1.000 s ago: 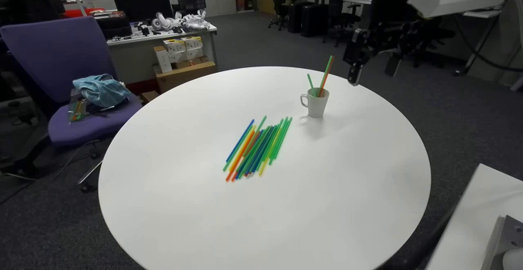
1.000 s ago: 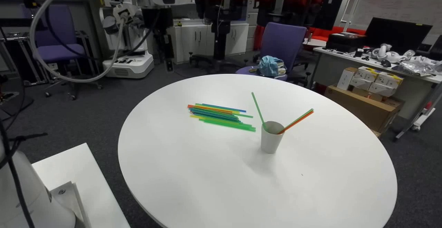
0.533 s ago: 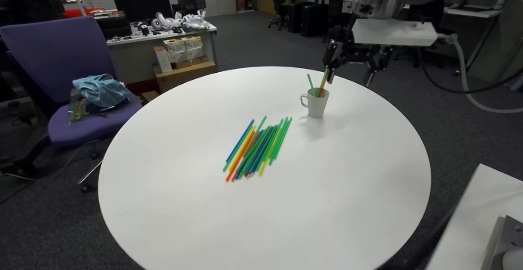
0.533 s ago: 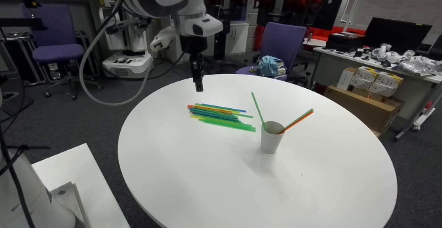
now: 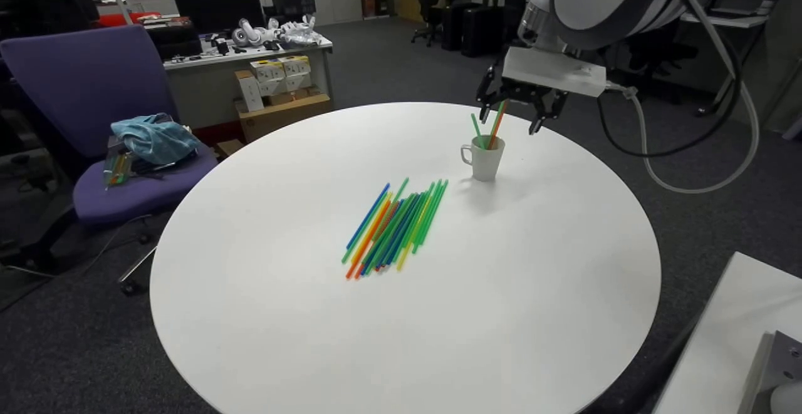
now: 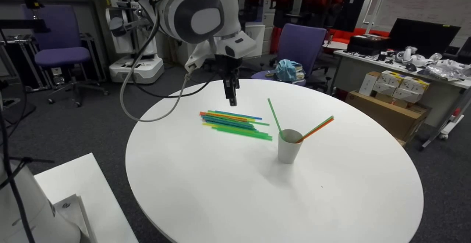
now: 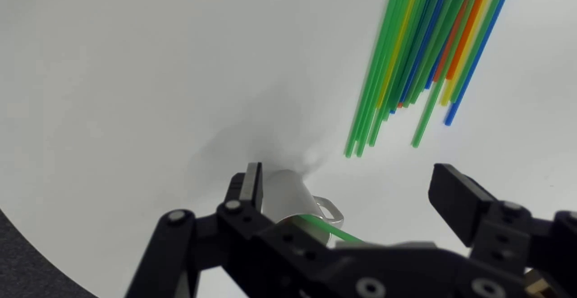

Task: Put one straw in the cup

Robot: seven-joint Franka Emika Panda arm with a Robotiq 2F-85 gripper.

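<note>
Gripper (image 5: 509, 122) hangs in the air over the worktop (image 5: 282, 339), jaws spread wide, and in both exterior views it's up toward the far edge. Wrist view has the fingers (image 7: 457, 201) well apart too, with the gripper covering a chunk of the cup (image 7: 288, 194). That cup's standing upright on the worktop, toward the far edge in an exterior view, its handle (image 5: 466, 154) pointing at the left edge there. As for the green straws (image 7: 373, 63), a bunch of them lie in a kinda loose pile (image 5: 382, 226) well in from the left edge, mixed up with blue straws (image 7: 480, 50), yellow straws (image 7: 400, 41) and orange straws (image 7: 469, 27), the whole lot near the cup but apart from it. Two more green straws (image 6: 275, 117) sit in the cup itself, one tilted off alone, the other leaning the opposite way right beside an orange straw (image 6: 316, 129). Off past the far edge there's a purple chair (image 6: 301, 44) with a light blue cloth (image 6: 286, 70) on it
</note>
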